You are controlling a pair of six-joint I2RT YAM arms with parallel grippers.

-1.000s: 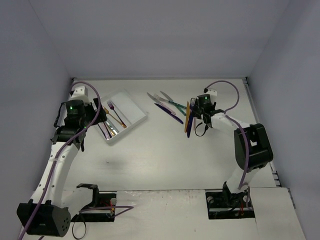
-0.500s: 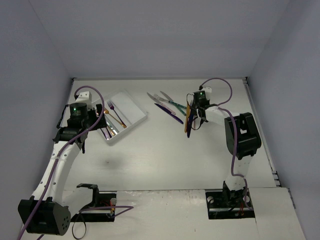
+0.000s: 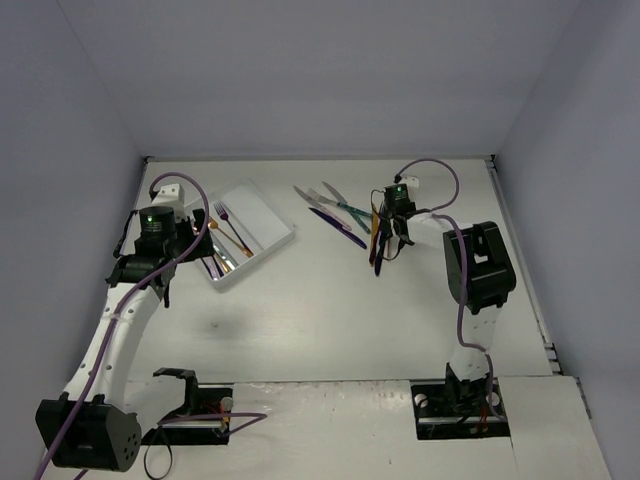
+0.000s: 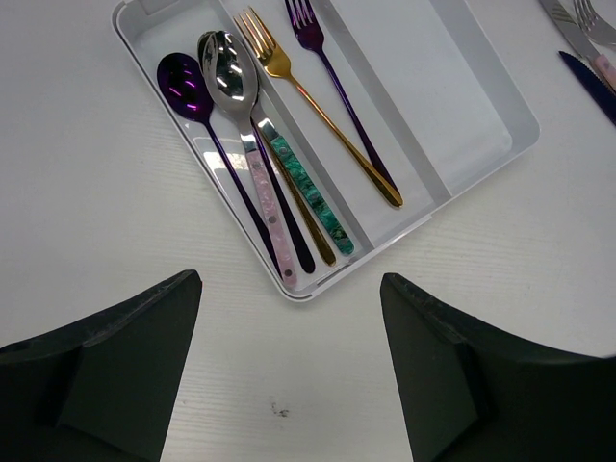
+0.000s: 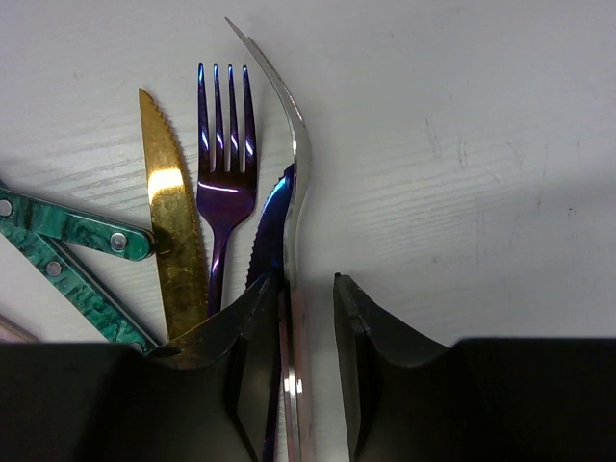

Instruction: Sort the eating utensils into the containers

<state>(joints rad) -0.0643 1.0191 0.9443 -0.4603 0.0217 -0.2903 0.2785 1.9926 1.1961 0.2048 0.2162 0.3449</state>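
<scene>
The right gripper [image 5: 308,371] is straddling a silver fork [image 5: 294,241] — fingers apart, not clamped. A blue fork [image 5: 224,164] and gold knife [image 5: 171,217] are crowding its left side. The left gripper [image 4: 289,371] is hanging open near the tray [image 4: 481,115].

White tabletop [image 3: 330,300], wood-grained, with a small dark speck [image 4: 279,411] at 6 o'clock in the left wrist view. Plain grey-lilac walls [image 3: 320,80] at 9, 12, 3 o'clock.

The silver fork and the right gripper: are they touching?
Cannot tell. In the right wrist view the silver fork runs between the fingers of the right gripper, tight beside the left finger, but no clear contact or gap shows.
</scene>
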